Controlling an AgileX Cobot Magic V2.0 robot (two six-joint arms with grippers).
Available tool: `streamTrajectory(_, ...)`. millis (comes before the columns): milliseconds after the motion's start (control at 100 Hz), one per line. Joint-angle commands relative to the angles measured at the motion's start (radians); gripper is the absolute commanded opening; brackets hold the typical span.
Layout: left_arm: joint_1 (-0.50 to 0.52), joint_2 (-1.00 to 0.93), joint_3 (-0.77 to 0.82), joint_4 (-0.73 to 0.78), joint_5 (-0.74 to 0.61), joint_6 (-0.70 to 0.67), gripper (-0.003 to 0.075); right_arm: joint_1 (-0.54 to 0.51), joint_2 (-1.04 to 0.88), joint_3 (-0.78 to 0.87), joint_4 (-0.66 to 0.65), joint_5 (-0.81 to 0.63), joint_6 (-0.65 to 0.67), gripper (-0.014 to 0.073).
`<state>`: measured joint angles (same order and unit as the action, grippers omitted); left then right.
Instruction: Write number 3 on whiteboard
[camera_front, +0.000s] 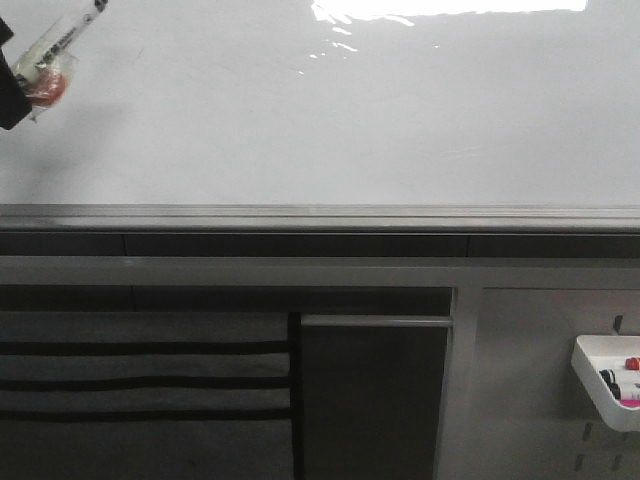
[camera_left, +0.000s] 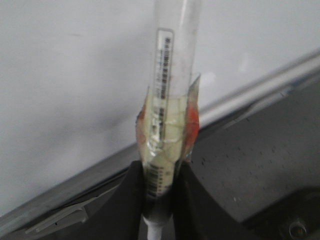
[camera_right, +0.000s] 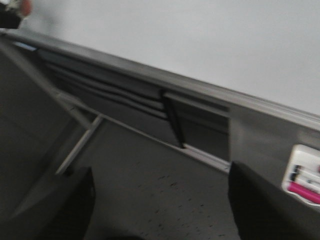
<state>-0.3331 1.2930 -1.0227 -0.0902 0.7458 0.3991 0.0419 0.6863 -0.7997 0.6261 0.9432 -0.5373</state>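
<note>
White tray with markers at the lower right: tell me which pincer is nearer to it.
Right. The right pincer, open, has the white tray close ahead in its wrist view. The left pincer, shut on a marker, is at the whiteboard's far left.

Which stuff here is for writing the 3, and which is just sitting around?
For the job:
whiteboard, no 3 visible yet
marker, clamped in the left gripper

Just lying about:
white tray of markers
right gripper, open, holding nothing

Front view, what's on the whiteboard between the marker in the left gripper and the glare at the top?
Nothing: that stretch of whiteboard between the marker and the glare is bare in the front view; no stroke shows.
</note>
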Motion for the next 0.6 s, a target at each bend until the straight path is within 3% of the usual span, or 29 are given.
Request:
streamTrajectory(0, -0.054, -0.06, -0.039, -0.096, 0.08, 0.166, -0.0018, 0.0, 0.074, -0.068, 0.184, 0.044, -0.152, 0.0498)
streamTrajectory(120, -0.152, -0.091, -0.039, -0.219, 0.179, 0.325, -0.0018, 0.016, 0.174, -0.124, 0.282, 0.162, -0.308, 0.0498)
streamTrajectory(290, -0.298, -0.102, -0.042, -0.266, 0.207, 0.377, -0.0018, 0.159, 0.29, -0.187, 0.279, 0.207, -0.435, 0.0498)
streamTrajectory(380, -0.369, -0.102, -0.043, -0.266, 0.207, 0.393, -0.0018, 0.259, 0.335, -0.207, 0.24, 0.16, -0.51, 0.0498)
streamTrajectory(590, -0.475, -0.102, -0.049, -0.266, 0.194, 0.417, -0.0018, 0.481, 0.429, -0.254, 0.109, -0.012, -0.541, 0.0498)
